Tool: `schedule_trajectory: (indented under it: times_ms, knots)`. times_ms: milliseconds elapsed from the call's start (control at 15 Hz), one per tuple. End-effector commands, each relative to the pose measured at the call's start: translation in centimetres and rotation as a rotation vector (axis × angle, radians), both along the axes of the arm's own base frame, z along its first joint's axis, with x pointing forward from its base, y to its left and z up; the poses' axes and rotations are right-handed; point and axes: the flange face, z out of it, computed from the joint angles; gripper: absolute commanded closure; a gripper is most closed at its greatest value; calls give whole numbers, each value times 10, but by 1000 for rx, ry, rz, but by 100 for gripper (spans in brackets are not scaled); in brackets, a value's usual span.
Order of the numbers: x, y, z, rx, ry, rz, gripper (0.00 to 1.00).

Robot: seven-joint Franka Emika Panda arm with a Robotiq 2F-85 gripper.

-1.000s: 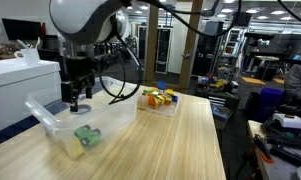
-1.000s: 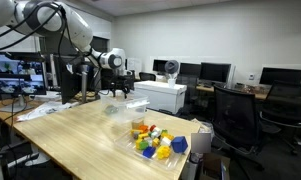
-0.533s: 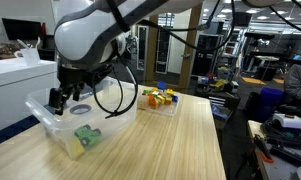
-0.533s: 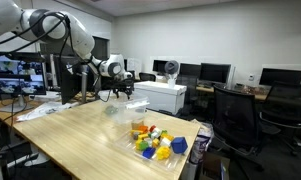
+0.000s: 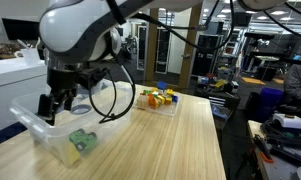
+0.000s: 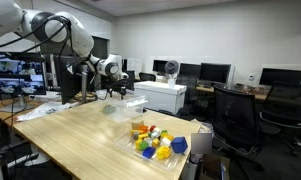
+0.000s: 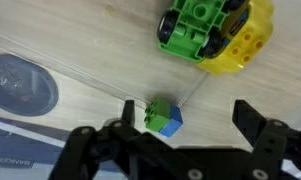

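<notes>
**Gripper swings along the bin, jaws wide**

Within the last second the gripper [image 7: 180,150] has slid along the clear bin [image 5: 35,130] and sunk a little; its jaws have stayed spread, holding nothing. It now hangs just above one green-and-blue block [image 7: 162,117], which lies untouched between the fingers, seemingly inside the bin. Just beyond lies one green-and-yellow toy [image 7: 212,30]. Farther along the table [image 5: 185,140] stands one tray of coloured blocks [image 5: 158,100], too small to count.

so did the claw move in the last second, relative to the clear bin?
Yes. In an exterior view the claw has swung toward the picture's left end of the clear bin, away from the tray of colored blocks, jaws open.
</notes>
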Motion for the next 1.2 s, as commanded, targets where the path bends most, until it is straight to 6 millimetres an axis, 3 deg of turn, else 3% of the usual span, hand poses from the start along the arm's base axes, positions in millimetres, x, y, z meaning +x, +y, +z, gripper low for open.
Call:
schedule_trajectory:
  times_ms: [0,267,467,733,933,1133]
  knots:
    - [-1,-3,20,-67,144,-14,0]
    - [12,-2,51,-123,239,-53,0]
    - [24,-9,53,-149,269,-96,0]
    - [30,-12,41,-156,300,-87,0]
    - [48,-5,22,-107,169,-133,0]
    - [54,3,6,-82,103,-163,0]
